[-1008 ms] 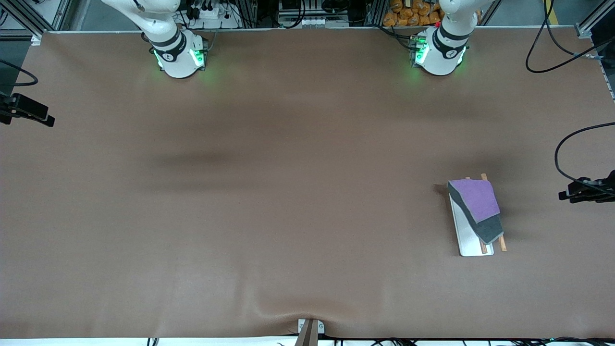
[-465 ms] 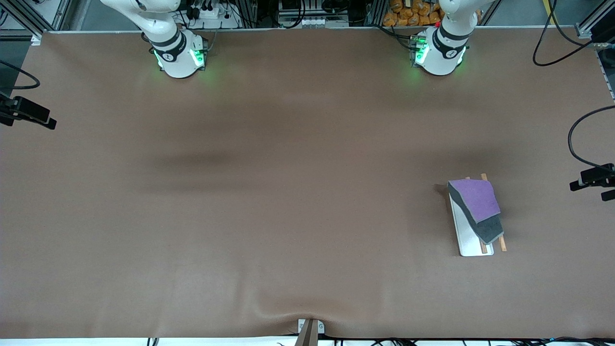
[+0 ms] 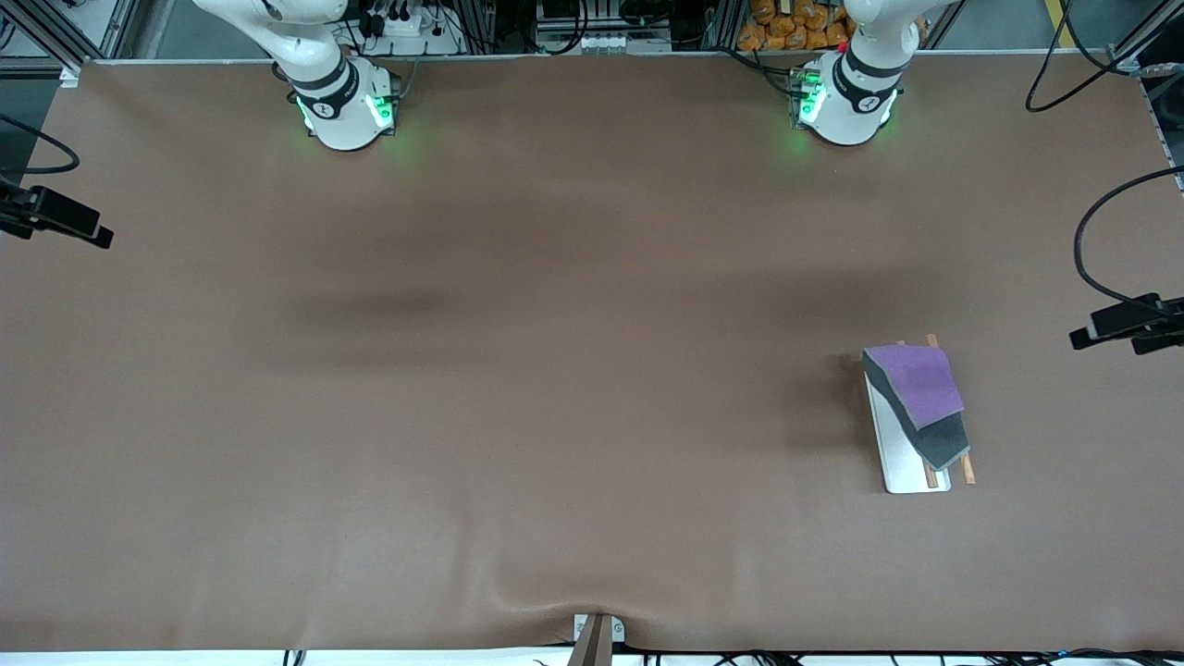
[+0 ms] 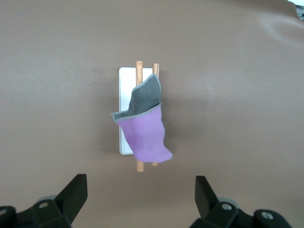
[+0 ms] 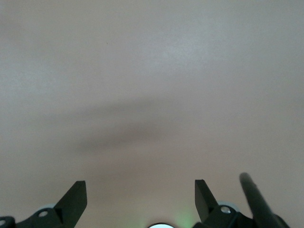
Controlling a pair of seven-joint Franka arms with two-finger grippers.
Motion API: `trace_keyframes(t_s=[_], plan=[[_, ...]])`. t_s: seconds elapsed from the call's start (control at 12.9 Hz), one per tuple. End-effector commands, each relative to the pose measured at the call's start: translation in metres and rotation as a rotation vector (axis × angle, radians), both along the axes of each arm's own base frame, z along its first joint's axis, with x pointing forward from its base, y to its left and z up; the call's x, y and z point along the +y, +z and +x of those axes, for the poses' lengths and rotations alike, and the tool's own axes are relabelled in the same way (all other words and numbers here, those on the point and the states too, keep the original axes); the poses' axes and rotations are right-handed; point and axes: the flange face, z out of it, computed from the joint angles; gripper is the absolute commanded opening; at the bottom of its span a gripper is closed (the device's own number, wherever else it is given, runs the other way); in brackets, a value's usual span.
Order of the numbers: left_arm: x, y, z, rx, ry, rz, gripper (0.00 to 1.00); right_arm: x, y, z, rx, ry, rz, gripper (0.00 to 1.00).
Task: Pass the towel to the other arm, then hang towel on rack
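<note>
The brown counter [image 3: 555,370] carries the rack [image 3: 902,453] toward the left arm's end, the towel [image 3: 916,398] draped over its rods — hanging looks done. Left tool [image 4: 141,194] high over the rack, right tool [image 5: 140,197] over bare counter, both wide open and empty — only retreat remains.

1. A wide table [image 3: 555,370] is covered with a plain brown mat, rippled at the camera-side edge.
2. Aluminium framing [image 3: 55,32], black cables [image 3: 1054,92] and orange packets [image 3: 795,23] are seen along the table's top edge.
</note>
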Motion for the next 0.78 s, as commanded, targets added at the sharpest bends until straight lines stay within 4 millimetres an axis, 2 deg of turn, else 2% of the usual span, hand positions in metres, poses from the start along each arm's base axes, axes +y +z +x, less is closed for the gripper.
trace_keyframes(t_s=[0.0,0.08,0.23,0.31,0.47,0.7], plan=[[-0.056,0.02,-0.008,0.023,0.112,0.09,1.0,0.001,0.012,-0.012,-0.012,-0.029,0.019,1.0],[-0.073,0.026,-0.01,0.025,0.159,0.096,1.0,0.001,0.014,-0.012,-0.02,-0.026,0.017,1.0],[-0.073,0.029,-0.013,0.021,0.125,0.219,1.0,0.005,0.019,-0.008,-0.048,0.0,0.002,1.0],[-0.082,0.031,-0.014,0.004,0.054,0.298,1.0,0.004,0.02,-0.008,-0.052,0.02,0.001,1.0],[-0.091,0.035,-0.015,-0.009,0.013,0.322,1.0,0.002,0.023,-0.007,-0.075,0.08,0.001,1.0],[-0.105,0.073,-0.034,-0.07,0.019,0.339,1.0,0.002,0.023,-0.007,-0.076,0.082,0.004,1.0]])
